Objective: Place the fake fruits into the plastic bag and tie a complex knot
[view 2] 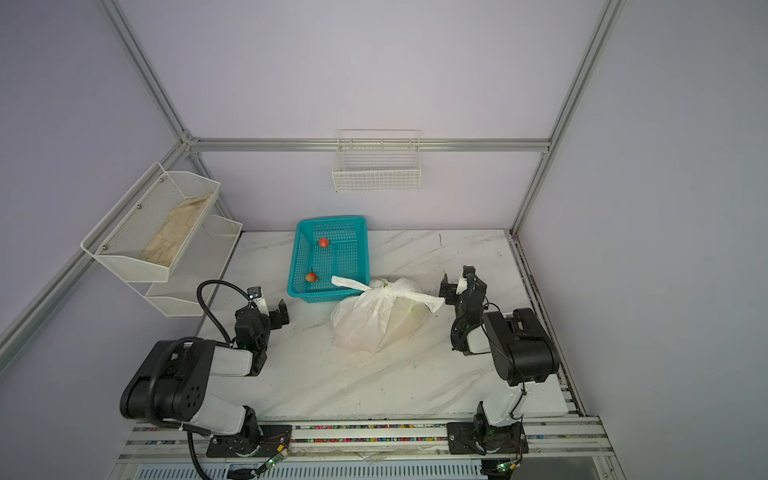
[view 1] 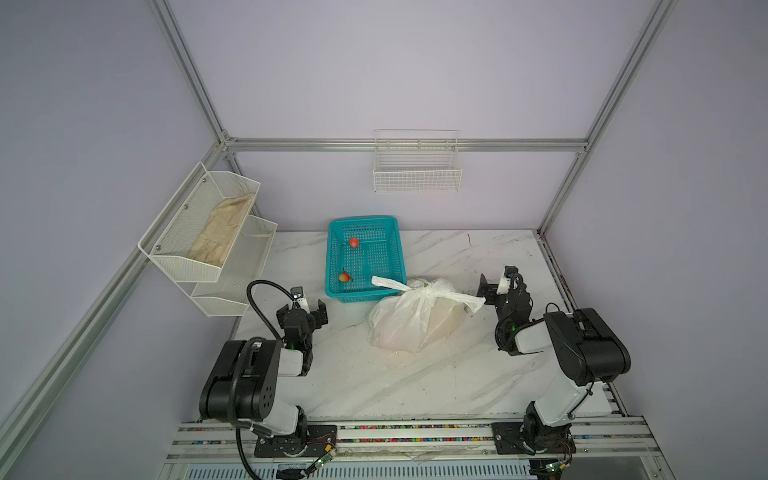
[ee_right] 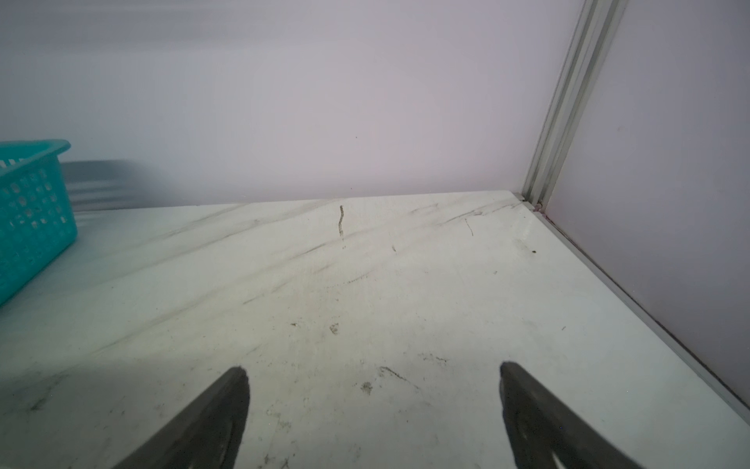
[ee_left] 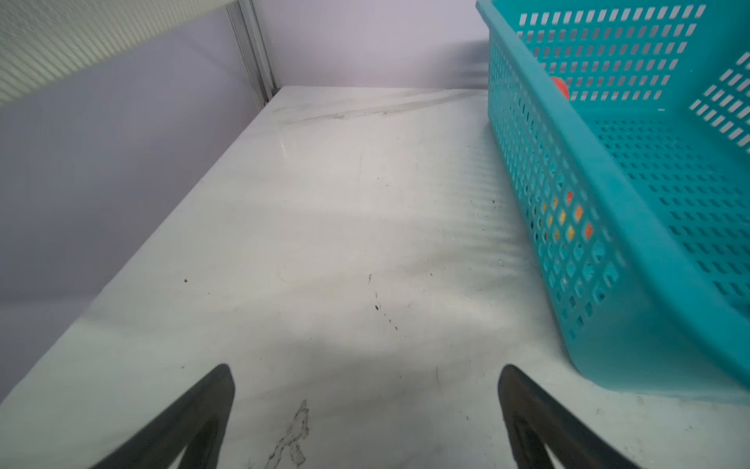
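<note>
The plastic bag (view 1: 409, 326) (view 2: 372, 322) lies bulging on the marble table, closed at the top by the knot (view 1: 428, 293) (view 2: 389, 291), whose white ends stick out sideways. What the bag holds shows only as pale shapes. Two red fake fruits (view 1: 353, 242) (view 1: 344, 276) (view 2: 323, 242) (view 2: 311, 276) sit in the teal basket (view 1: 332, 253) (ee_left: 608, 251) (ee_right: 32, 211). My left gripper (view 1: 306, 311) (view 2: 267, 312) (ee_left: 367, 377) hovers open and empty left of the basket. My right gripper (view 1: 496, 282) (view 2: 456, 281) (ee_right: 373, 377) stands open and empty just right of the knot's end.
A white mesh shelf (view 1: 195, 266) on the left wall holds a beige cloth (view 1: 224, 232). A wire basket (view 1: 417, 166) hangs on the back wall. Aluminium frame posts stand at the table's back corners, and a rail runs along the front.
</note>
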Controlling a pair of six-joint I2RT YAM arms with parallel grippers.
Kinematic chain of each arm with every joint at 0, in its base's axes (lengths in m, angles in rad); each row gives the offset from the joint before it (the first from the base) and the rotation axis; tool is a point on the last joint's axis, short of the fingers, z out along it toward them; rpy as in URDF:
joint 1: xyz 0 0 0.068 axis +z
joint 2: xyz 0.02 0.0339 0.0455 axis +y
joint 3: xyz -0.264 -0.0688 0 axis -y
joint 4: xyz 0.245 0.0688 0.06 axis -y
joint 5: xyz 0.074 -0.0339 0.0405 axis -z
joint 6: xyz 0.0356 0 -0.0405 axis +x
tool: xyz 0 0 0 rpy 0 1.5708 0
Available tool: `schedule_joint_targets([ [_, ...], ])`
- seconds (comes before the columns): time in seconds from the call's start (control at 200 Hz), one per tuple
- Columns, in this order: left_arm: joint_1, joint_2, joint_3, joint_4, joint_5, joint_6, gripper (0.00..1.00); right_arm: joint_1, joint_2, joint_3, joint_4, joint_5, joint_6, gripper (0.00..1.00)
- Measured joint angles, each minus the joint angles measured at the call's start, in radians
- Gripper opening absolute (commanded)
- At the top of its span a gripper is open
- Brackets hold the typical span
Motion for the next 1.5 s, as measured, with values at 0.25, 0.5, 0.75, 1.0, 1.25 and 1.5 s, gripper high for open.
schedule_joint_targets([
  [0.25,0.006,0.008,0.027,-0.017,0.017,0.0,1.0,-0.031,0.028,0.003,0.019,0.0,0.014,0.97],
  [0.5,0.006,0.008,0.028,-0.002,0.025,0.0,1.0,-0.032,0.028,0.003,0.034,0.0,0.014,0.97],
  [0.75,0.006,0.008,0.028,-0.001,0.025,0.001,1.0,-0.032,0.028,0.003,0.034,0.0,0.014,0.97],
  [1.0,0.006,0.008,0.028,0.0,0.025,0.001,1.0,-0.032,0.028,0.003,0.034,0.0,0.014,0.97],
  [1.25,0.006,0.008,0.028,0.0,0.025,0.001,1.0,-0.032,0.028,0.003,0.034,0.0,0.014,0.97],
  [1.5,0.006,0.008,0.028,0.0,0.025,0.001,1.0,-0.032,0.028,0.003,0.034,0.0,0.014,0.97],
])
